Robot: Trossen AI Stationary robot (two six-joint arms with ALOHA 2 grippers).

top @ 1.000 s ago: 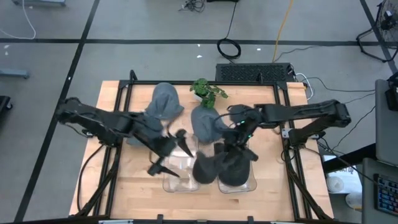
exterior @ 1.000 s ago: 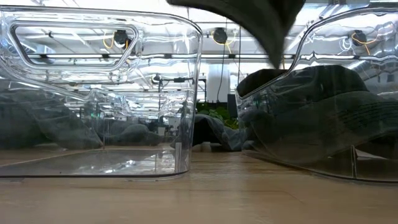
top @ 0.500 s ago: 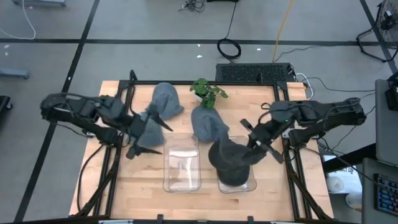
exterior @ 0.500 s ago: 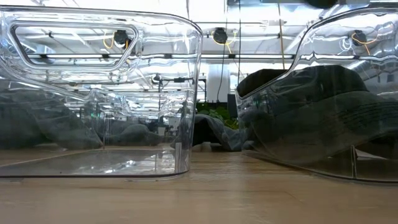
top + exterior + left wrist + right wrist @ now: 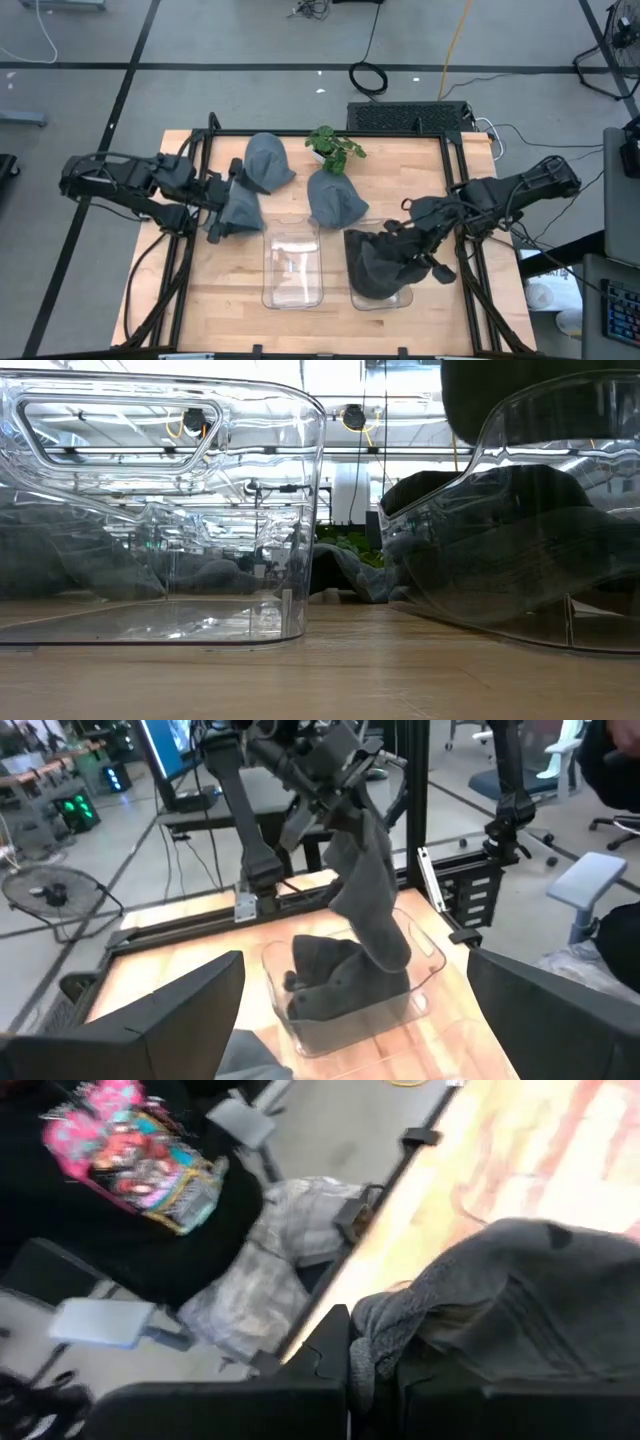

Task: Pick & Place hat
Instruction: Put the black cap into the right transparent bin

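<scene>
My right gripper (image 5: 418, 246) is shut on a dark grey hat (image 5: 375, 262), which hangs over the right clear bin (image 5: 400, 298). Another dark hat (image 5: 500, 550) lies in that bin. The left clear bin (image 5: 293, 268) holds nothing. Three lighter grey hats (image 5: 266, 160) (image 5: 335, 200) (image 5: 241, 208) lie on the table behind the bins. My left gripper (image 5: 222, 212) hovers open above the leftmost of them, its fingers spread wide in the left wrist view (image 5: 350, 1040). My right gripper pinches the dark hat's edge (image 5: 362, 1365) between its two fingers, coming in from the table's right side and slanting down. The hat hangs slack below the fingers (image 5: 340, 790). Its lower end (image 5: 388, 948) reaches down to about the right bin's rim.
A small green plant (image 5: 336, 146) stands at the table's far edge between the grey hats. Black frame rails (image 5: 190, 240) run along both sides of the table. Bare wood lies in front of the bins.
My left gripper has drawn back from over the left bin toward the table's left and far side, staying open. My right gripper has moved toward the table's right edge, carrying the dark hat rightward over the right bin, still hanging.
</scene>
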